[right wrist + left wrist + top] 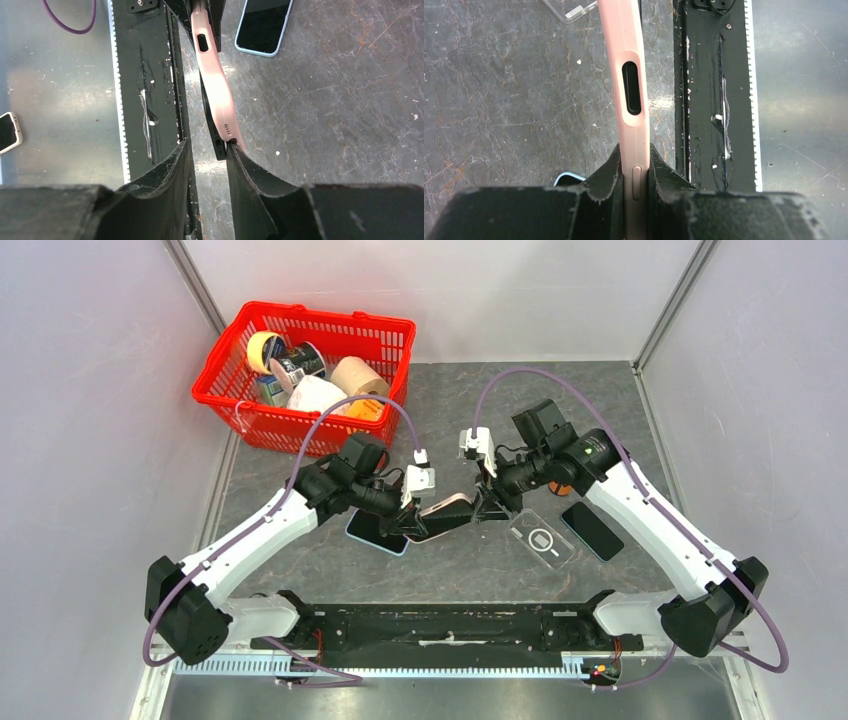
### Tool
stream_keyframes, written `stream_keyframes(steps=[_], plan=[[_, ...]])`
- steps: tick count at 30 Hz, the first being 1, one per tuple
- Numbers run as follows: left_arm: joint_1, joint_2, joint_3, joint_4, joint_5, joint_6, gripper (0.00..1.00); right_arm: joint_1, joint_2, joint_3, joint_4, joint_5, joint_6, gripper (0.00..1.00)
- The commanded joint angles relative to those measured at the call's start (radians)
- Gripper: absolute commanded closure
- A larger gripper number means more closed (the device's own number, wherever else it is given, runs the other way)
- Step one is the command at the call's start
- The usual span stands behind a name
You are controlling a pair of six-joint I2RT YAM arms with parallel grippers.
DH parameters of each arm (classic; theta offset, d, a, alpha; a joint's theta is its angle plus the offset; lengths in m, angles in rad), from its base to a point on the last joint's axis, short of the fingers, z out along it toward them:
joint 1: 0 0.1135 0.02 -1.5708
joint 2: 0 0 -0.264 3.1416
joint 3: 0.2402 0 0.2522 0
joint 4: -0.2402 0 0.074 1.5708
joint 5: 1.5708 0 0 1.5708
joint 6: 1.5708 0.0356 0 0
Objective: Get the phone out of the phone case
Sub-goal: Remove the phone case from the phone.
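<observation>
My left gripper (636, 156) is clamped on the pink case (626, 75). My right gripper (207, 147) stands partly open at the end of the phone (214, 132).

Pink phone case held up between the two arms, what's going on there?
The left gripper is clamped on one end of the pink case, held edge-on above the table. At the other end the right gripper has its jaws apart, and the case bends away from the dark edge of the phone. The phone is not out yet.
</observation>
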Motion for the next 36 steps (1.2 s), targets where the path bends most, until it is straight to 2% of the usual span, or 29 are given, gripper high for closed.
stream_keyframes(steps=[1,6,20,33,36], plan=[[-0.024,-0.020,0.046,0.269,0.104,-0.102,0.98,0.003,0.009,-0.040,0.115,-0.049,-0.036,0.62],[-0.021,-0.010,0.045,0.361,0.034,-0.189,0.98,0.003,0.009,-0.065,0.106,-0.101,-0.056,0.70],[0.047,-0.021,0.032,0.499,-0.131,-0.304,0.98,0.002,0.021,-0.088,0.025,-0.148,-0.130,0.81],[0.067,-0.025,0.031,0.562,-0.303,-0.336,0.98,0.002,0.055,-0.091,-0.062,-0.188,-0.174,0.84],[0.069,-0.026,0.028,0.578,-0.311,-0.336,0.98,0.002,0.076,-0.084,-0.075,-0.213,-0.180,0.77]])
